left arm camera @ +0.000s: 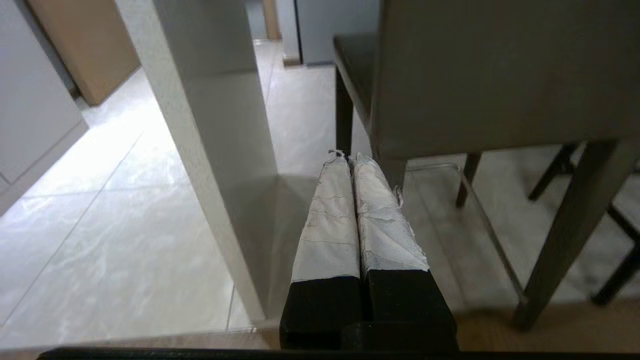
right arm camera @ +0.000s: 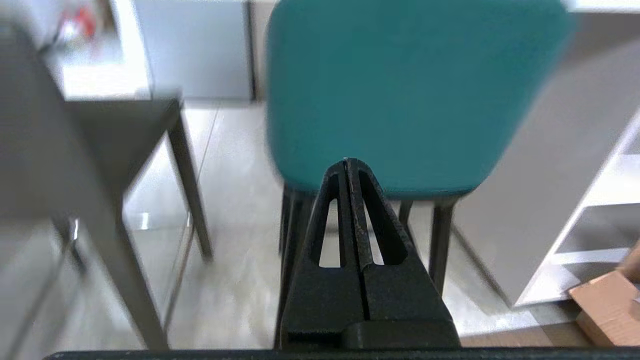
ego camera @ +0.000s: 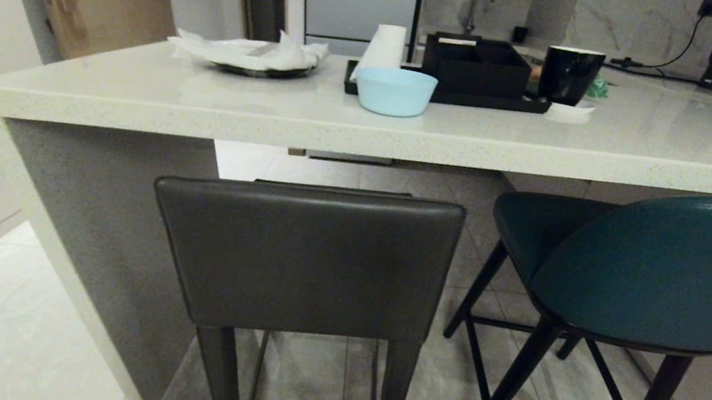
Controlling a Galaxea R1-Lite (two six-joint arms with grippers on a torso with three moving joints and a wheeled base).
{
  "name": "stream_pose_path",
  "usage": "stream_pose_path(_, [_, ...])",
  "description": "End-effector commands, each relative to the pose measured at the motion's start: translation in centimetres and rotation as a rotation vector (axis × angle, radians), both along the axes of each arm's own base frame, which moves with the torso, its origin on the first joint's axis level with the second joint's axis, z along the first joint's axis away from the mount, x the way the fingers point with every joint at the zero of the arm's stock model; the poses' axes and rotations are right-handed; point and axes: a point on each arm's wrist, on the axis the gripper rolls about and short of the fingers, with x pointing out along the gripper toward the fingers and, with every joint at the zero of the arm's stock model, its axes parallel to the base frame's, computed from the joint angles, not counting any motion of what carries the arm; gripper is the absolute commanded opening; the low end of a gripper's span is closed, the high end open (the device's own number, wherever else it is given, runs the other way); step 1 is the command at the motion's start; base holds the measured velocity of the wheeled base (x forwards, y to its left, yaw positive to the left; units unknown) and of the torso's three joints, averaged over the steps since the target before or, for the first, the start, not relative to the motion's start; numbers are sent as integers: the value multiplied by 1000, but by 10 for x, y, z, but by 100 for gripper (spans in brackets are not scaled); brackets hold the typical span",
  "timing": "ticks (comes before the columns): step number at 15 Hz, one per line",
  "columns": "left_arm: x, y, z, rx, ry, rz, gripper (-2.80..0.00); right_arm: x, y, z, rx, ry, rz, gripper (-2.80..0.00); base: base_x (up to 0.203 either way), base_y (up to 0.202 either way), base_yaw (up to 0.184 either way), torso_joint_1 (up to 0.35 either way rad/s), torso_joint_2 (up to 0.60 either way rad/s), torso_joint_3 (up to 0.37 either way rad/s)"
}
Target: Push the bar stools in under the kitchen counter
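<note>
Both pincers are pressed fully closed and hold nothing. Left pincer (left arm camera: 354, 159), its fingers wrapped in white tape, shows at lower centre of the left wrist view, its tips just below the lower corner of the grey stool's (left arm camera: 500, 75) boxy back; whether they touch it I cannot tell. Right pincer (right arm camera: 348, 162), bare black, sits at lower centre of the right wrist view with its tips in front of the lower edge of the teal stool's (right arm camera: 400, 90) curved back. Neither arm appears in the head view. There the counter (ego camera: 364, 136) runs across the whole frame, with its slab side panel (ego camera: 101, 230) at lower left. Grey stool (ego camera: 304, 258) stands at lower centre, its back below the counter's front edge. Teal stool (ego camera: 654, 264) stands at right, turned at an angle, its seat partly under the counter. On the counter sit a light blue bowl (ego camera: 395, 91), a black tray (ego camera: 477, 72), a black cup (ego camera: 570, 73) and a plate with crumpled paper (ego camera: 251, 55).
</note>
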Motion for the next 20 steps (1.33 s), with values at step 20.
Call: stream_pose_path(20, [-1,2,-18,-3,64,72,-280,5,2,-71,46,147,80,-280,-92,0,-1,2,1,0])
